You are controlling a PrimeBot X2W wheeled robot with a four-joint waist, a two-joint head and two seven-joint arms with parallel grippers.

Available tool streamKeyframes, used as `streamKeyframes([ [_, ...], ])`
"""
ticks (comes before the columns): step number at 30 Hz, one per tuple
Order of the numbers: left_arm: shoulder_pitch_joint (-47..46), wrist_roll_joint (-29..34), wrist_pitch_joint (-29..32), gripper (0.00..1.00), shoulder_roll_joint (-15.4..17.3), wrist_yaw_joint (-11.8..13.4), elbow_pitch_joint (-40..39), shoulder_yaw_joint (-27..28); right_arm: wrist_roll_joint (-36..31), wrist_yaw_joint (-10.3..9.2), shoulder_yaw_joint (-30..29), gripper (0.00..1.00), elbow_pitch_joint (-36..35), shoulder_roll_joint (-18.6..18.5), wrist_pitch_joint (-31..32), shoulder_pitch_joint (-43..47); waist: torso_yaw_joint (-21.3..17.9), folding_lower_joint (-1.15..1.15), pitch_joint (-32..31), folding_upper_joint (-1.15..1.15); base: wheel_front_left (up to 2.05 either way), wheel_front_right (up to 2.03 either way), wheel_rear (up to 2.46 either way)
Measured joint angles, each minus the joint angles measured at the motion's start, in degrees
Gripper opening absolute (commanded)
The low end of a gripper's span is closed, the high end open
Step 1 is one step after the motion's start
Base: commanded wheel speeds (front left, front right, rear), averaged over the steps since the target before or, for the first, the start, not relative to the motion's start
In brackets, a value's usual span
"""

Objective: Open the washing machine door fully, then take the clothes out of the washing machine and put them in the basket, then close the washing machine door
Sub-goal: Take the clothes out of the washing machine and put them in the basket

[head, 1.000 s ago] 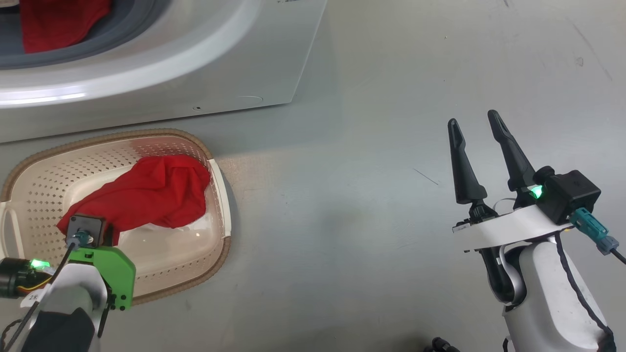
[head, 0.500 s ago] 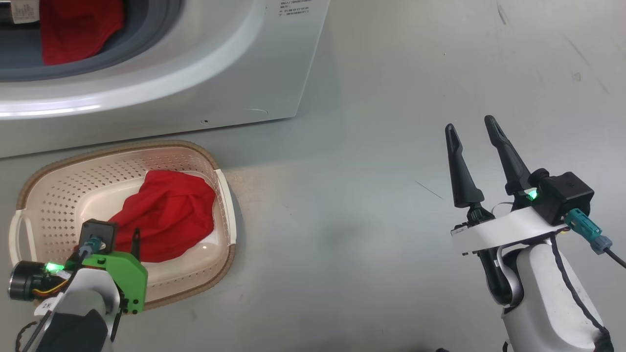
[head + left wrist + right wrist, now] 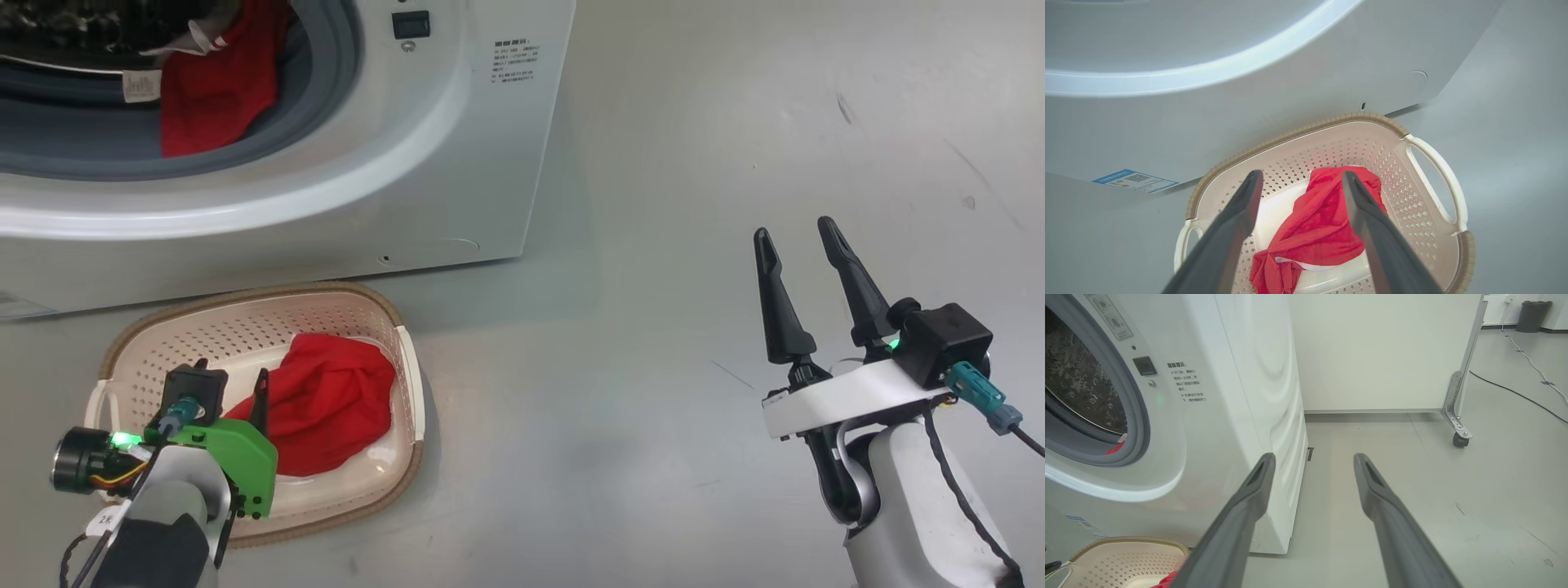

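Now the left gripper (image 3: 1301,175) is hovering wide open over the basket (image 3: 245,296) at 8 o'clock, leaving 1 red garment (image 3: 335,400) lying free, while clothes (image 3: 208,98) are hanging in the washing machine (image 3: 457,163) at 11 o'clock and the right gripper (image 3: 793,229) is idling wide at 4 o'clock.

red clothes (image 3: 326,408), cream basket (image 3: 204,343) (perhaps woven brown rim (image 3: 1467,253))

Grey floor (image 3: 653,245) — cream basket (image 3: 229,343) just before the white washing machine (image 3: 457,163)
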Motion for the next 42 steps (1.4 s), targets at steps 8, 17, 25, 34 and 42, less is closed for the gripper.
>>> streamKeyframes([
  [8, 0.0, -0.8, -1.0, 1.00, -1.1, -0.6, -2.0, -0.3, 0.0, 0.01, -1.2, 1.00, 0.4, 0.0, 0.0, 1.8, 1.9, 0.00, -4.2, 0.00, 0.00, 0.00, 0.00],
  [17, 0.1, -3.0, -1.0, 1.00, -2.3, -2.1, -8.2, 0.5, 0.0, 0.02, -2.0, 1.00, 0.6, 0.0, 0.0, 4.1, 4.6, 0.00, -8.7, 0.00, 0.00, 0.00, 0.00],
  [25, 2.9, -3.9, -1.0, 1.00, -3.2, -2.2, -16.9, 0.9, -0.6, 0.02, -2.8, 1.00, 0.6, 0.0, 0.0, 6.6, 7.0, 0.00, -12.7, 0.00, 0.00, 0.00, 0.00],
  [34, 7.6, -5.2, -1.1, 1.00, -3.3, -2.5, -24.1, 2.1, -1.1, 0.03, -2.5, 1.00, 0.2, 0.1, 0.0, 7.5, 8.5, 0.00, -15.0, 0.00, 0.00, 0.00, 0.00],
  [42, 11.6, -6.1, -1.2, 1.00, -3.5, -1.9, -29.1, 3.7, -1.1, 0.03, -2.5, 1.00, -0.4, 0.1, 0.0, 8.7, 8.4, 0.00, -15.8, 0.00, 0.00, 0.00, 0.00],
])
